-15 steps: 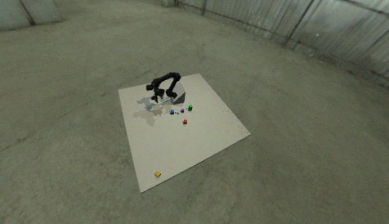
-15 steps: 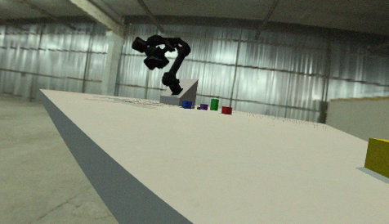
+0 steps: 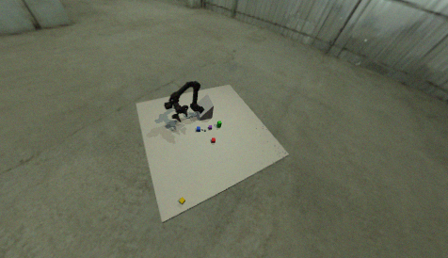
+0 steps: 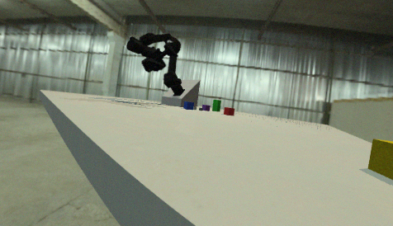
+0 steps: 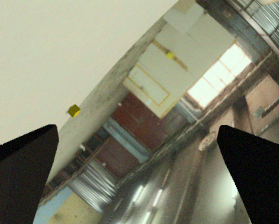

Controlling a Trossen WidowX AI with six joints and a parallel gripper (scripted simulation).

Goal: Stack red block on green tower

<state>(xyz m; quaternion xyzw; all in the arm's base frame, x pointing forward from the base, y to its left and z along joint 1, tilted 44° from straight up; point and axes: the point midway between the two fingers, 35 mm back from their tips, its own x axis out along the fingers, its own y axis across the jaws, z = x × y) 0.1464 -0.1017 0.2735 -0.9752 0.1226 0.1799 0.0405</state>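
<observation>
Claw spread wide, nothing in it, raised high w/ the arm folded back near its base. Red block lies on the surface, apart from the green tower on the side away from the arm base; claw sits well apart from both, on the arm base's side of the tower, so it must likely reach out and down. Block looks cube-ish, no clear long axis. Blue block and purple block just beside the tower; yellow block far off. Pale surface on concrete floor, corrugated metal walls.

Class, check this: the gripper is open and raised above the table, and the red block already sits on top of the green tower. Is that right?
Not quite. The red block lies on the table, apart from the green tower, as the top view shows. The gripper is indeed open and raised.
</observation>
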